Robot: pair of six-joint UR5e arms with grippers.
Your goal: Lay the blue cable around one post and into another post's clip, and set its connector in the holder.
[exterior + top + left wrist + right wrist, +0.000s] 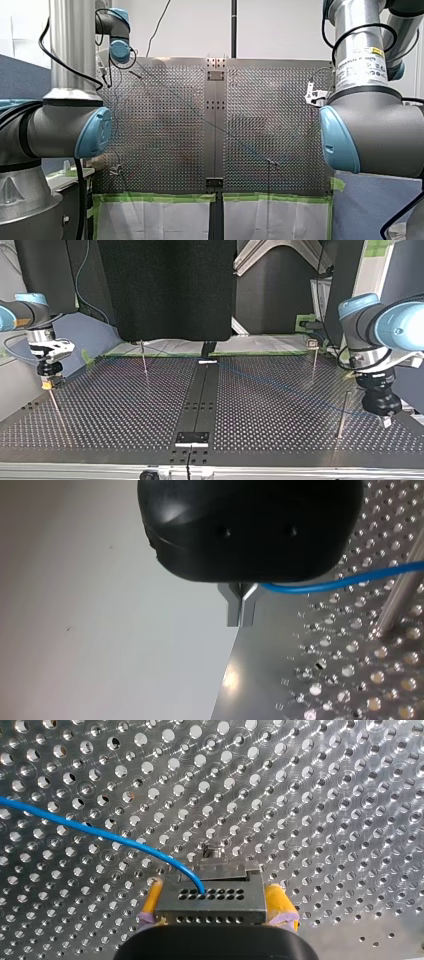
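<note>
My right gripper [215,904] has its yellow pads [151,901] clamped on the connector [210,896] over the table [325,795]. The blue cable [90,827] leaves the connector toward ten o'clock. My left gripper [241,609] has its metal fingers pinched together on the cable, which runs off toward three o'clock past a post [400,600].

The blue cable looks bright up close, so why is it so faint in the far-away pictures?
Right wrist view: the blue cable is crisp against the shiny table. Front view: only a faint thin line, lost among the table's patchy reflections. Top view: a pale streak on dark metal. Left wrist view: sharp too.
</note>
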